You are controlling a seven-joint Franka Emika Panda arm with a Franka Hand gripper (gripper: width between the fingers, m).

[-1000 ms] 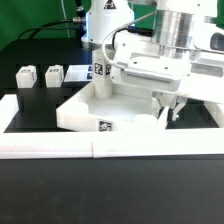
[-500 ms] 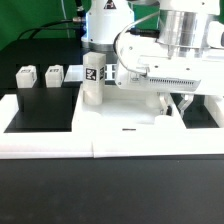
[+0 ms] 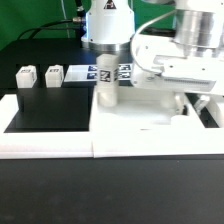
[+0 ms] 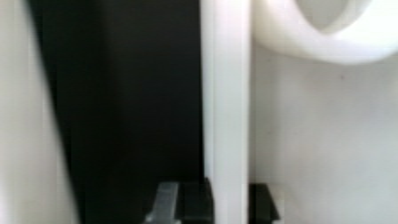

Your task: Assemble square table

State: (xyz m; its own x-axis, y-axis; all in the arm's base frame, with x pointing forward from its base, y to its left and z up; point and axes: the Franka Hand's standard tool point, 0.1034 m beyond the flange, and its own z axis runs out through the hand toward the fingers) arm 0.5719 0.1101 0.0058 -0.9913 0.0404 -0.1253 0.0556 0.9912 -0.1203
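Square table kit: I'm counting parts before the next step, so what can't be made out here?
- Fourth leg: exterior view shows one upright leg and two loose legs; the arm may hide another.
- Tabletop, right side: exterior view, partly covered by the arm.
- Gripper: wrist view, fingers cut off by the frame edge, blurred.
- Round white shape: wrist view, cropped and blurred; unidentifiable.

The arm (image 3: 165, 62) rises from its white base (image 3: 106, 25) at the back, then bends forward and down over the exterior view's right. Its broad white wrist section lies nearly level. The gripper (image 3: 195, 106) hangs beneath it, pointing down and sitting low near the table. In the wrist view its two dark fingers (image 4: 173, 203) stand close together, pinched on the thin edge of the tabletop (image 4: 224, 100) between them.
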